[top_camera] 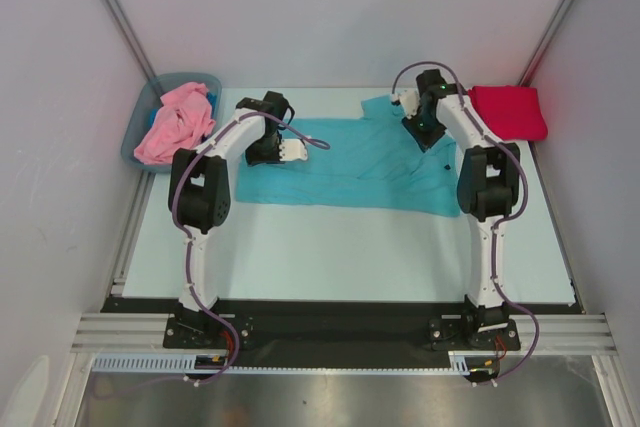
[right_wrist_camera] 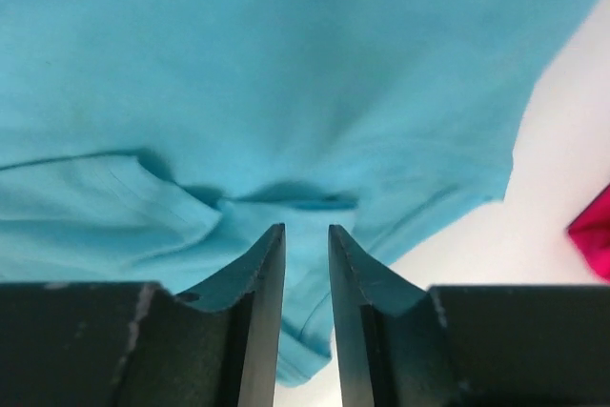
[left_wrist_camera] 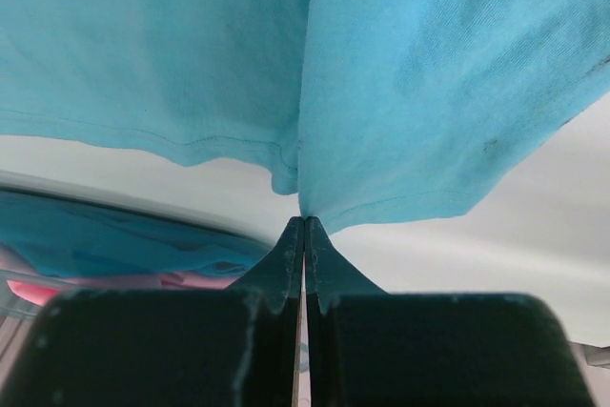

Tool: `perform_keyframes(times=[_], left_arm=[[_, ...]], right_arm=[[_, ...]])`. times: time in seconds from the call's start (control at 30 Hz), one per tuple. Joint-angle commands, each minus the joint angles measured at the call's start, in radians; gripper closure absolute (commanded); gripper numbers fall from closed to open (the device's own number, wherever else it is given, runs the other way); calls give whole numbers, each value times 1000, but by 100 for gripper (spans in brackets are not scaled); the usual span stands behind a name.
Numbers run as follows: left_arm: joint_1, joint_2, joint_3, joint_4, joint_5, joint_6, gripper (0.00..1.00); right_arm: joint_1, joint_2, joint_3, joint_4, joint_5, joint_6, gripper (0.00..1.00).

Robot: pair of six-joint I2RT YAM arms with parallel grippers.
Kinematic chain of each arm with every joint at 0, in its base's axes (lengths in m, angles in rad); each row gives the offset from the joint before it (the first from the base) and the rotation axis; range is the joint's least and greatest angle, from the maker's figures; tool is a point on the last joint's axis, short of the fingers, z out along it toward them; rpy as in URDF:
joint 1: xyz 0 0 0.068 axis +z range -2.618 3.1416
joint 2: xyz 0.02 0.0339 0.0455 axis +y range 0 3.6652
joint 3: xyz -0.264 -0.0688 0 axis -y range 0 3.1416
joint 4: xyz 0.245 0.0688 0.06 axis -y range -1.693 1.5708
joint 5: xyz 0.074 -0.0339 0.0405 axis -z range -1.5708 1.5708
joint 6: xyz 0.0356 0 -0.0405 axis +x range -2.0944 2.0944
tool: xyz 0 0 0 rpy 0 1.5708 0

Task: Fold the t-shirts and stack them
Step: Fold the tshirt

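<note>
So the teal shirt (top_camera: pixel 350 162) is spread out wide across the far half of the table (top_camera: pixel 330 247), mostly flat with a few wrinkles, and everything else sits around it. The left claw (left_wrist_camera: pixel 303 226) is down at the shirt's left end and it's clenched tight, fingertips together. In the left wrist view the teal hem runs right into those tips with a crease going up from them, so it looks like it's pinching the edge of the cloth. The right claw (right_wrist_camera: pixel 306 231) is over the shirt's far right part, jaws parted just a little. There's teal fabric and a rumpled fold right past the tips, but nothing looks clamped between them. The red shirt (top_camera: pixel 510 110) is folded up just off the teal shirt's far right corner. I can't tell if they touch, since the right arm covers that spot. The pink shirt (top_camera: pixel 178 122) is crumpled in the bin (top_camera: pixel 135 137), off the teal shirt's far left corner, clear of it.
</note>
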Motion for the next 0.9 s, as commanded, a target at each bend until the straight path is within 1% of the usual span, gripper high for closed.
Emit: perform_keyframes(times=[0.0, 0.07, 0.1, 0.13, 0.2, 0.23, 0.27, 0.37, 0.43, 0.53, 0.67, 0.87], left_arm=[[-6, -27, -16, 11, 3, -23, 100], [-6, -40, -26, 20, 3, -32, 100], [-6, -46, -34, 28, 3, -37, 100], [-5, -52, -37, 33, 3, -41, 100], [-3, -61, -46, 52, -2, -57, 100], [-2, -64, -48, 59, -6, -60, 100], [0, -72, -46, 59, -11, -66, 100], [5, -80, -45, 65, -25, -72, 100], [5, -81, -45, 65, -43, -74, 100], [6, -83, -45, 65, -60, -74, 100], [5, -87, -43, 65, -71, -80, 100], [0, -89, -43, 65, -72, -95, 100]], right_arm=[[-95, -8, 83, -20, -141, 113, 69], [-133, -8, 102, -41, -201, 157, 66], [-145, -10, 115, -50, -255, 166, 63], [-164, -10, 125, -57, -281, 171, 58], [-181, 1, 157, -87, -364, 191, 57], [-211, 13, 161, -98, -408, 194, 56], [-248, 22, 167, -113, -506, 194, 56], [-295, 51, 151, -146, -625, 197, 58], [-309, 56, 116, -147, -662, 197, 65], [-323, 61, 62, -127, -696, 194, 64], [-331, 67, 31, -118, -725, 182, 65], [-334, 68, 3, -87, -713, 194, 64]])
